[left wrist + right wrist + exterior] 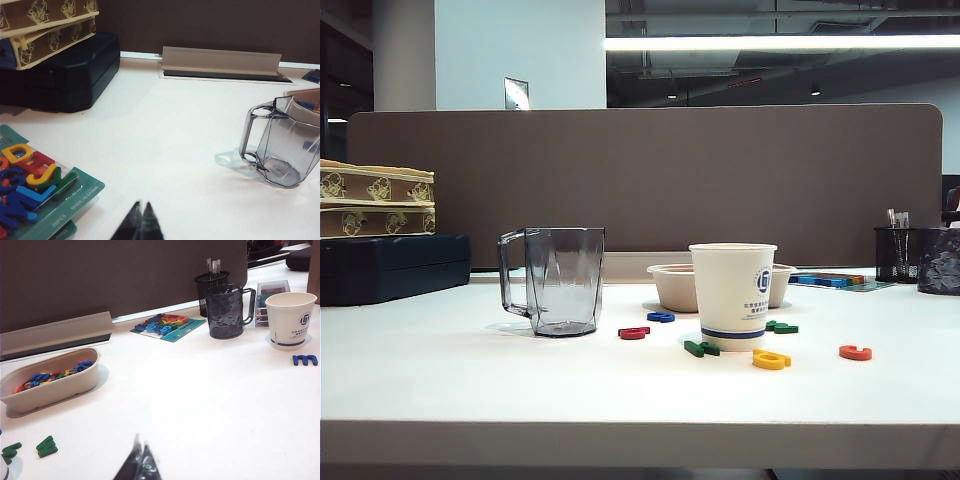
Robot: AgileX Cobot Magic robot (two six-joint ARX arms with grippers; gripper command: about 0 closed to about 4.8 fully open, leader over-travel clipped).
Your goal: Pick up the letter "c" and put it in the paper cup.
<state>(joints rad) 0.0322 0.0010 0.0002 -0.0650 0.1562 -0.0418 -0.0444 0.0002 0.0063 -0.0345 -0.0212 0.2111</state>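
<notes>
The letter "c" [855, 352] is a small orange-red piece lying flat on the white table, to the right of the paper cup [733, 295]. That cup stands upright mid-table, white with a round blue logo and a blue band near its base. Neither gripper appears in the exterior view. In the left wrist view my left gripper [142, 205] is shut and empty over bare table, near the clear mug [282, 145]. My right gripper [140, 442] is also shut with nothing in it, above bare table. The letter "c" does not show in either wrist view.
A crimson letter [633, 333], a yellow one [771, 360], a blue one [661, 317] and green ones [701, 348] lie around the cup. A beige bowl [50, 382] holds letters. A second paper cup [290, 320], dark mug [226, 311], letter pack [30, 185] and dark case [60, 75] stand further out.
</notes>
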